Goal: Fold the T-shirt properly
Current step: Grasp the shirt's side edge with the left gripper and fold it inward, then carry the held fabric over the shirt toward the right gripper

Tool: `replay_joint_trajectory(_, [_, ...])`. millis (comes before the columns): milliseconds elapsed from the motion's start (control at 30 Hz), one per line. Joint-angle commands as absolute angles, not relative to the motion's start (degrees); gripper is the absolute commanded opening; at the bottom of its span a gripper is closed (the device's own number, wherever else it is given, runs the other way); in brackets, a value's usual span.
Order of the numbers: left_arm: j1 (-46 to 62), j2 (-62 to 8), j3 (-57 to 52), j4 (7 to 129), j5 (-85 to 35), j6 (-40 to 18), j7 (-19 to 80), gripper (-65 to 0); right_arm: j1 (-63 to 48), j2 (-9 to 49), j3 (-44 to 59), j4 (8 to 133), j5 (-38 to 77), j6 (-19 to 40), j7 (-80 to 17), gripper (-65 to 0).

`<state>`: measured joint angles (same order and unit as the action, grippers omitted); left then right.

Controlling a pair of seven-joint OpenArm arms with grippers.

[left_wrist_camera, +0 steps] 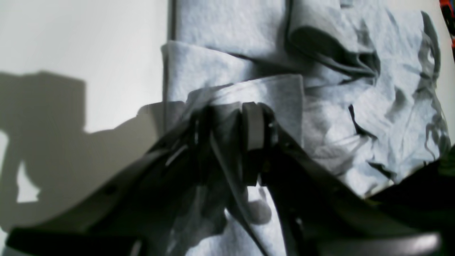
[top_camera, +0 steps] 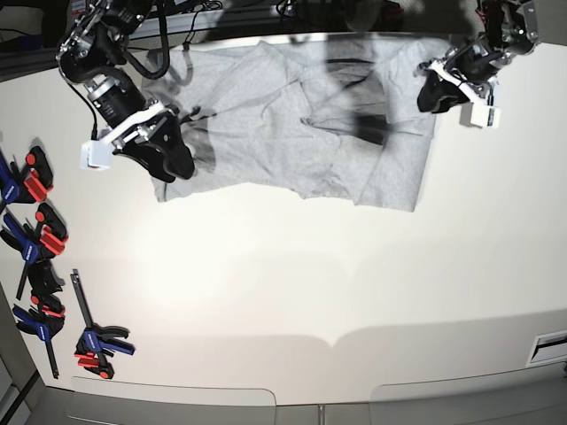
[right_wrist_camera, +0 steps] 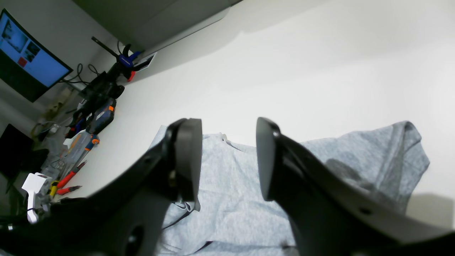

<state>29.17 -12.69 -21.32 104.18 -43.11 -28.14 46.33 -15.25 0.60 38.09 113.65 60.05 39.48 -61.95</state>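
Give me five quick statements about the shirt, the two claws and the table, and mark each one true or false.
1. The T-shirt lies spread out near the far edge of the table. True.
2. The right claw is clamped shut on a sleeve. False: its jaws stand apart with nothing between them, above the shirt.
3. The left claw has grey fabric between its jaws. True.
4. The shirt is already folded into a neat square. False: it is still wide and wrinkled, with only some edges turned over.
5. Clamps lie on the table near the right arm's side. True.
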Motion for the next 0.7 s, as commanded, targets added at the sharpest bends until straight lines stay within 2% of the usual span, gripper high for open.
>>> replay_joint_trajectory(0, [29.2, -13.0, -21.5, 105.0, -44.1, -28.7, 45.2, -52.5, -14.9, 0.8, 38.2, 114.8, 61.8, 40.0, -60.4, -41.5])
replay_joint_trajectory(133, [29.2, -13.0, -21.5, 105.0, -45.8, -28.7, 45.4, -65.0, -14.9, 0.8, 38.2, 114.8, 61.8, 40.0, -60.3, -41.5])
replay_joint_trajectory(200, [29.4, -13.0, -21.5, 105.0, -48.4, -30.6, 45.6, -65.0, -14.9, 0.8, 38.2, 114.8, 61.7, 40.0, -60.3, -41.5])
replay_joint_trajectory(333, [29.4, -13.0, -21.5, 105.0, -59.0, -40.0, 51.2, -65.0, -14.9, 0.8, 38.2, 114.8, 61.7, 40.0, -60.3, -41.5])
replay_joint_trajectory(467, [29.4, -13.0, -21.5, 105.0, -67.3, -40.0, 56.2, -65.0, -14.9, 0.8, 38.2, 114.8, 61.7, 40.0, -60.3, -41.5])
replay_joint_trajectory(667, [29.4, -13.0, -20.4, 105.0, -67.5, -40.0, 57.7, -65.0, -14.9, 0.8, 38.2, 114.8, 61.7, 40.0, -60.2, -41.5])
